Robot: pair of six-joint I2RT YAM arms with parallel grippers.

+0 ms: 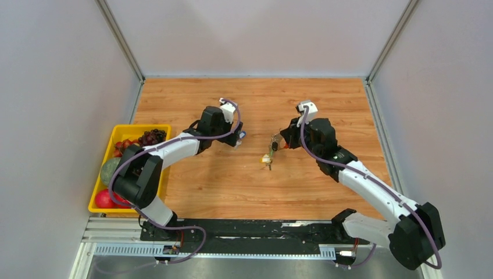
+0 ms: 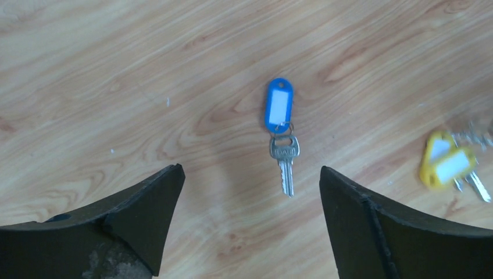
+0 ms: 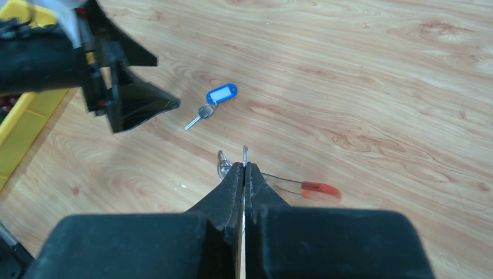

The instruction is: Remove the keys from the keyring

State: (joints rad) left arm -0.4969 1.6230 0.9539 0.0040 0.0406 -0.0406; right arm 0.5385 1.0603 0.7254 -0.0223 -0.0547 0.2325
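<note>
Left wrist view shows the blue-tagged key (image 2: pixel 281 133) lying flat on the wooden table (image 2: pixel 116 70), just ahead of the left gripper (image 2: pixel 250 174), whose fingers are spread wide and hold nothing. The yellow-tagged keys (image 2: pixel 447 165) sit blurred to that key's right. The right wrist view shows the right gripper (image 3: pixel 244 166) clenched on a thin metal part of the keyring (image 3: pixel 222 165), with its red clip (image 3: pixel 321 190) well apart from the blue-tagged key. Top external view shows a yellow bin (image 1: pixel 142 126) of fruit far left of that key.
</note>
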